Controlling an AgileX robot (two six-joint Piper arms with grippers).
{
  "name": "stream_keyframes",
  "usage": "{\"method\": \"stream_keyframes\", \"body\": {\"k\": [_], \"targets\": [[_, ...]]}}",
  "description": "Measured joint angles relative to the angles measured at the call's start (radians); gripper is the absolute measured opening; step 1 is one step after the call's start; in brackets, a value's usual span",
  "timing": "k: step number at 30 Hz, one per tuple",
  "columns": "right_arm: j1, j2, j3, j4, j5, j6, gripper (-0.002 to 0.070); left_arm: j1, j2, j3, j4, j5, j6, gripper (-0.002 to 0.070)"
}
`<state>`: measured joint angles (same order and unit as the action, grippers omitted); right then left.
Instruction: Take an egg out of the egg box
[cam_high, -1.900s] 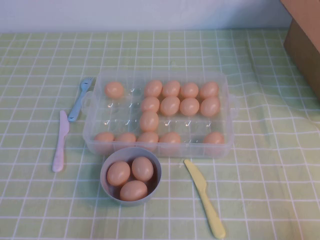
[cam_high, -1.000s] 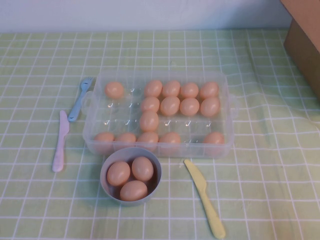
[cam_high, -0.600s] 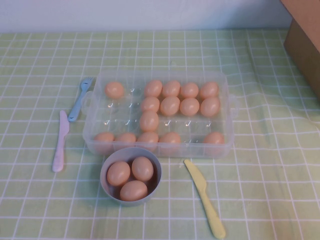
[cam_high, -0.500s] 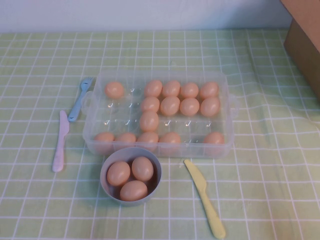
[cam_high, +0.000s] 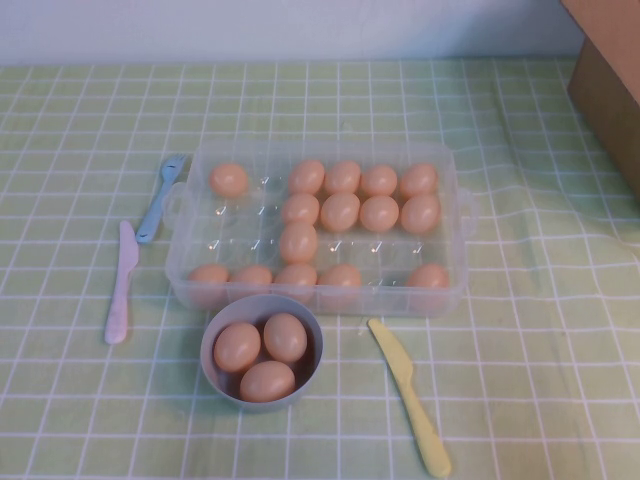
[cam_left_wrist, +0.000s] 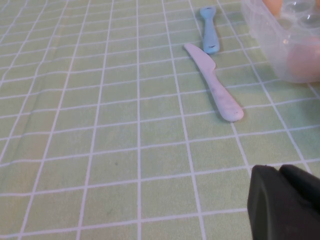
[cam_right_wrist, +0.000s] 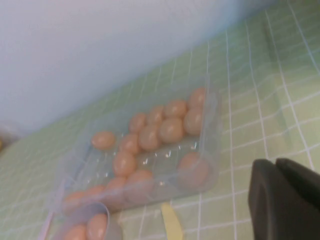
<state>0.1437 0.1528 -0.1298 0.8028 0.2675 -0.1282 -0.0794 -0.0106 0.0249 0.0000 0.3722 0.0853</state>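
Observation:
The clear plastic egg box (cam_high: 240, 236) stands mid-table and holds several peach-orange eggs, such as the egg (cam_high: 298, 242) in its middle. Neither arm shows in the high view. In the left wrist view my left gripper (cam_left_wrist: 278, 171) is shut and empty, low over the cloth, with a corner of the egg box (cam_left_wrist: 267, 40) and an egg (cam_left_wrist: 305, 62) some way ahead. In the right wrist view my right gripper (cam_right_wrist: 275, 163) is shut and empty, raised on the right side of the egg box (cam_right_wrist: 162, 161), apart from it; the nearest egg (cam_right_wrist: 192, 169) sits in a corner cup.
A grey-blue bowl (cam_high: 214, 372) with three eggs stands in front of the box. A pink knife (cam_high: 121, 283) and a blue fork (cam_high: 160, 198) lie left of the box, a yellow knife (cam_high: 408, 391) at the front right. A cardboard box (cam_high: 608, 80) stands at the far right.

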Motion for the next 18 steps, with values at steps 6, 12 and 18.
{"method": "stream_keyframes", "body": {"k": [6, 12, 18], "targets": [[0.000, 0.240, -0.152, -0.103, 0.176, 0.000, -0.0017, 0.000, 0.000, 0.000, 0.000, 0.000, 0.000, -0.0003], [0.000, 0.453, -0.292, -0.207, 0.345, 0.000, -0.0017, 0.000, 0.000, 0.000, 0.000, 0.000, 0.000, -0.0003], [0.000, 0.632, -0.402, -0.272, 0.447, -0.013, -0.0017, 0.000, 0.000, 0.000, 0.000, 0.000, 0.000, -0.0003]]}}
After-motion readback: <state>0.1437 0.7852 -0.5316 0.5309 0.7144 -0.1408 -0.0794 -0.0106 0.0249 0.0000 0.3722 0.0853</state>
